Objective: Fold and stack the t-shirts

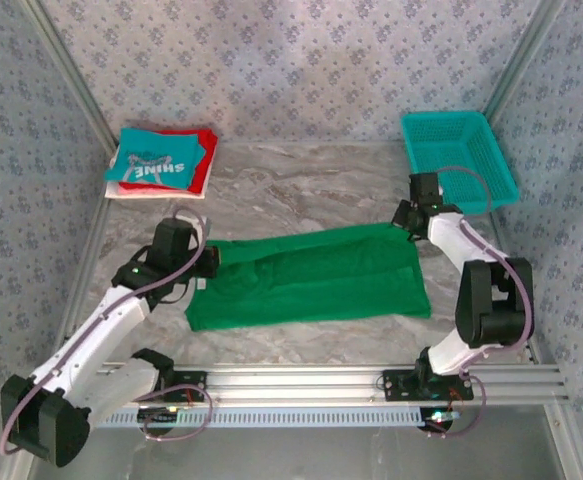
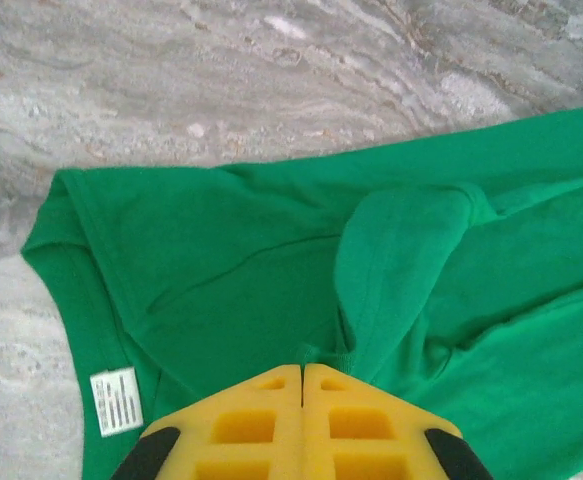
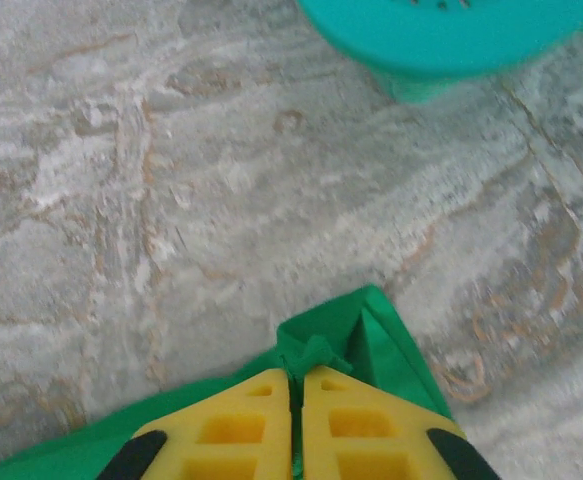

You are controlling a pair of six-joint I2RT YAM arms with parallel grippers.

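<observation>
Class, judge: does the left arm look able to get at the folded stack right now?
Probably yes: the left gripper is shut but empty above the green shirt, and the way across the table to the stack looks free.

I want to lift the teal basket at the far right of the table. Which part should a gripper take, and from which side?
Take the near rim of the teal basket, coming straight down from above, with one finger inside the wall and one outside. The basket stands upright with its open side up, and its wall looks thin enough to fit between two fingers, so a pinch on the rim should probably hold it.
</observation>
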